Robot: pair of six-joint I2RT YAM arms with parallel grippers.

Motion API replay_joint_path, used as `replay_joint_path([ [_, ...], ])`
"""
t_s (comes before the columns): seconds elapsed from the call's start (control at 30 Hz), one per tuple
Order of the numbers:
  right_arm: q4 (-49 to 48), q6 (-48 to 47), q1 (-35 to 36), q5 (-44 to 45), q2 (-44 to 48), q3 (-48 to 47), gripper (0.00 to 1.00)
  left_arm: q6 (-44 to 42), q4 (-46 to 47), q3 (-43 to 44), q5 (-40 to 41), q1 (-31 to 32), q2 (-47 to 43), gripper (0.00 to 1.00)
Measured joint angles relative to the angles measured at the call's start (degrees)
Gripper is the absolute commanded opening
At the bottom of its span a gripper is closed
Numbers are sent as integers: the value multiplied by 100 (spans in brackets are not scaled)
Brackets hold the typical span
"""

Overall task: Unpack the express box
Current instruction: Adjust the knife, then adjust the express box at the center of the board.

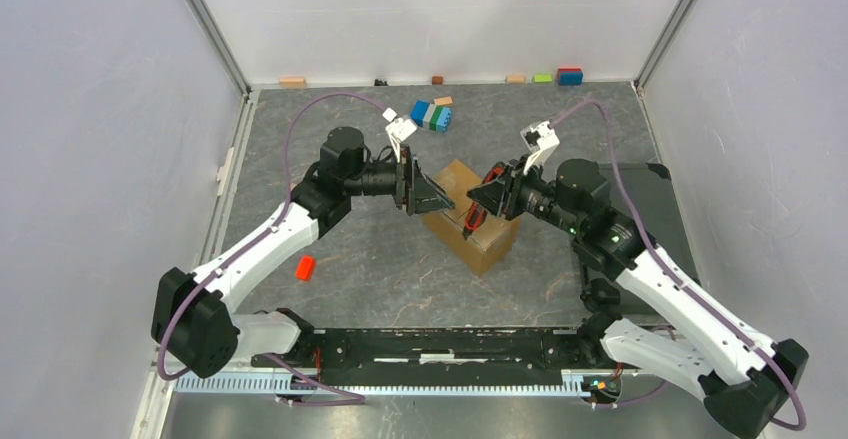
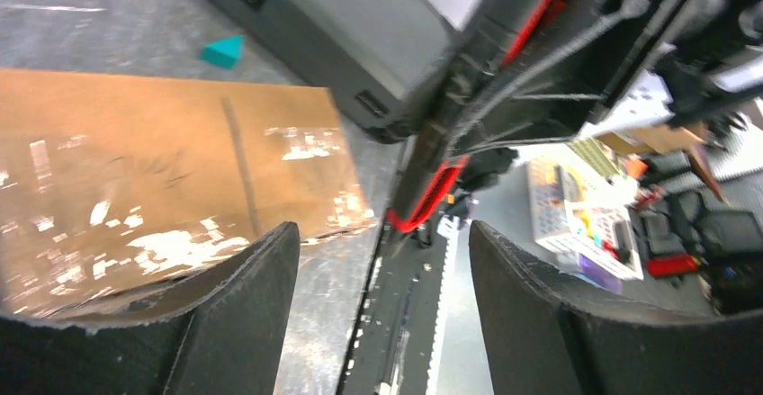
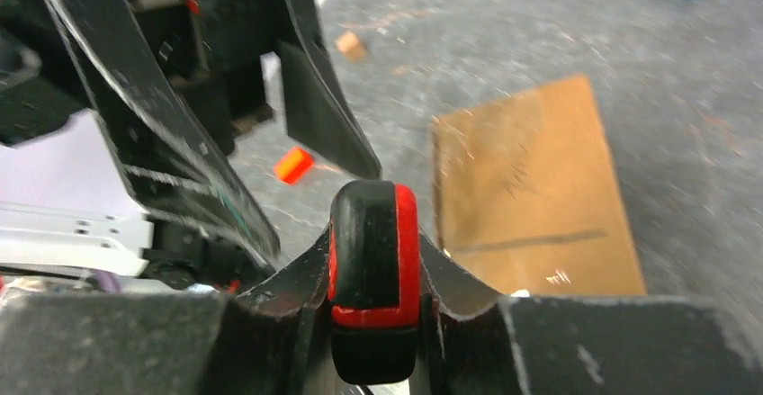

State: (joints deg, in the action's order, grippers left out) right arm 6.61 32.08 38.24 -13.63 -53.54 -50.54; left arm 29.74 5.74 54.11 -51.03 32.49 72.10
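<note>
The express box, a plain brown carton, stands mid-table with its top flaps shut. Both grippers meet just above its middle. My left gripper is open with nothing between its fingers; from its wrist, the box top lies to the left of the open gripper. My right gripper is shut on a red-and-black tool, which points down at the box. In the right wrist view the tool sits between the fingers, with the box beyond it and the left gripper's fingers opposite.
A red block lies left of the box and a blue-green block cluster behind it. Several small blocks line the back wall. A flat black tray sits under the right arm. A teal block lies near it.
</note>
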Motion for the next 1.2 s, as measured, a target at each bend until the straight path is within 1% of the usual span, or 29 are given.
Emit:
replay_joint_path([
  [0.07, 645, -164, 0, 350, 199, -68, 0, -144, -323, 94, 354, -33, -15, 76],
  [0.17, 1482, -310, 0, 778, 551, -76, 0, -339, -804, 258, 1224, -55, -59, 73],
  [0.3, 2402, -398, 0, 1388, 922, -74, 0, -516, -1364, 584, 2474, -55, -37, 66],
  [0.37, 2673, -402, 0, 1644, 1051, -35, 0, -568, -1650, 820, 3121, -55, 59, 61],
  [0.43, 2868, -402, 0, 1875, 1152, 79, 0, -597, -1888, 1078, 3644, -59, 251, 58],
  [0.6, 3080, -391, 0, 2192, 1185, 575, 0, -608, -2413, 1517, 4520, -66, 857, 56],
  [0.73, 3067, -385, 0, 2280, 1036, 859, 0, -610, -2750, 1593, 4909, -66, 1241, 53],
  [0.9, 2894, -393, 0, 2387, 824, 970, 0, -608, -2975, 1600, 4975, -63, 1508, 51],
  [1.1, 2378, -533, -17, 2424, 328, 968, 0, -605, -2968, 1469, 5021, -35, 1528, 48],
  [1.2, 2116, -664, -68, 2400, 50, 960, 0, -601, -2986, 1239, 5080, 2, 1438, 47],
])
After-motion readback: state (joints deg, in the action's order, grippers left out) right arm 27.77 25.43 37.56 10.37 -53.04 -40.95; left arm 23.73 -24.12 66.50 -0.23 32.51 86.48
